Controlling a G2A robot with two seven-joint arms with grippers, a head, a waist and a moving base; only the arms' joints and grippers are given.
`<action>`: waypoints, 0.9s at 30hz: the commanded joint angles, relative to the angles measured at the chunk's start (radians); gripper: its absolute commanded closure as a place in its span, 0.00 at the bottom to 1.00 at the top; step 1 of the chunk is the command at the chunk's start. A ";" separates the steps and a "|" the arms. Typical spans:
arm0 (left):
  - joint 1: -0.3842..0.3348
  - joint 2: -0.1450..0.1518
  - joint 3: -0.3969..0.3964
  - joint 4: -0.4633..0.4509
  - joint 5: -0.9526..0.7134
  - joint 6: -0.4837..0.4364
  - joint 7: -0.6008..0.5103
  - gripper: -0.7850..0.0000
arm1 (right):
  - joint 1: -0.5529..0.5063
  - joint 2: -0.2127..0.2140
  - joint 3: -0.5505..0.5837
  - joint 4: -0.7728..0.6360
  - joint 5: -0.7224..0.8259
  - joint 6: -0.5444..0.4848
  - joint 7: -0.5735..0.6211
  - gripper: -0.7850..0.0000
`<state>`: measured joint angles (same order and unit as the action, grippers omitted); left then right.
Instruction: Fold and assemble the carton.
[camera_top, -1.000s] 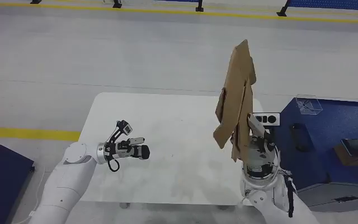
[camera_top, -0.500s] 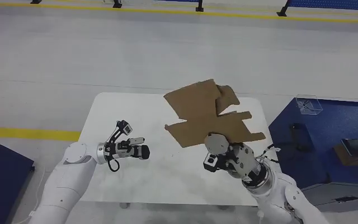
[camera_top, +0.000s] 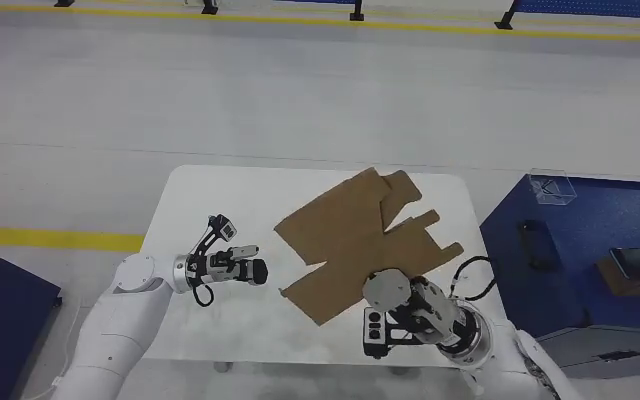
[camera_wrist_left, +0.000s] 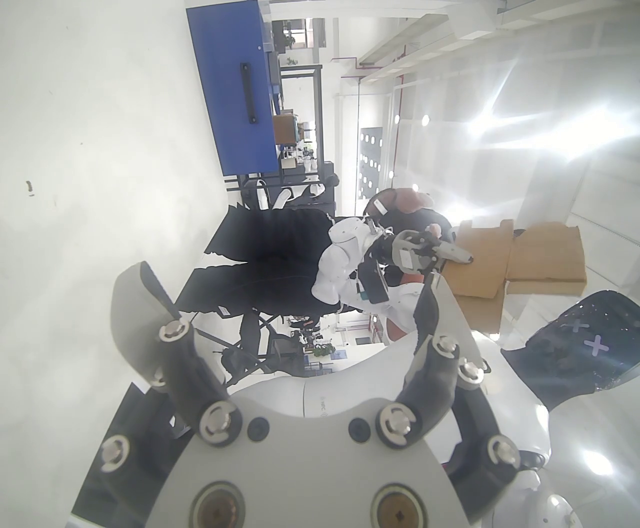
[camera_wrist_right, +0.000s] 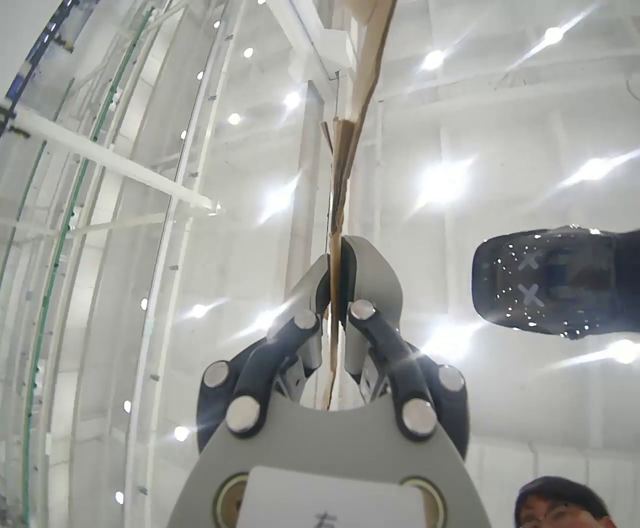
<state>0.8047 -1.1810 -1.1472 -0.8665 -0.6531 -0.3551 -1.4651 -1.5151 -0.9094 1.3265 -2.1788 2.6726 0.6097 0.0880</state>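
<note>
From the top view, the carton (camera_top: 355, 235) is held up open in the air as a flat brown sheet, spreading over the right half of the surface (camera_top: 220, 200) from the far right corner down toward the near edge. The right gripper (camera_top: 388, 288) is pinching it at its near side, by the near right corner. The flaps are not touching the surface. The left gripper (camera_top: 258, 271) is hovering over the left half, near the left edge, apart from the carton and pointing toward it. Just beyond the right edge a blue cabinet (camera_top: 560, 250) is standing, with a clear box (camera_top: 550, 187) sitting on top.

Over to the left wrist view: the left gripper (camera_wrist_left: 285, 285) is holding its fingers spread wide, gripping nothing. Farther off, the right gripper (camera_wrist_left: 457, 254) is biting the carton (camera_wrist_left: 500, 265), flaps jutting out past it. The blue cabinet (camera_wrist_left: 240, 90) is showing behind.

Now the right wrist view: the right gripper (camera_wrist_right: 340, 250) is pressing both fingers onto the carton (camera_wrist_right: 345, 175), seen edge-on, a thin strip running away between them.
</note>
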 joint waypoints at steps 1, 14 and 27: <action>0.000 0.000 0.000 0.000 0.000 0.000 0.000 0.00 | 0.020 -0.009 0.028 0.001 -0.114 -0.102 0.088 1.00; 0.000 0.000 0.000 0.000 0.000 0.000 0.000 0.00 | 0.176 -0.052 0.129 0.042 -1.154 -0.904 0.524 1.00; 0.000 0.000 0.000 0.000 0.000 0.000 0.000 0.00 | 0.185 -0.062 0.159 0.180 -1.836 -1.185 0.798 1.00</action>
<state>0.8047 -1.1810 -1.1472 -0.8665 -0.6531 -0.3551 -1.4651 -1.3286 -0.9714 1.4833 -2.0116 0.9027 -0.5639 0.8700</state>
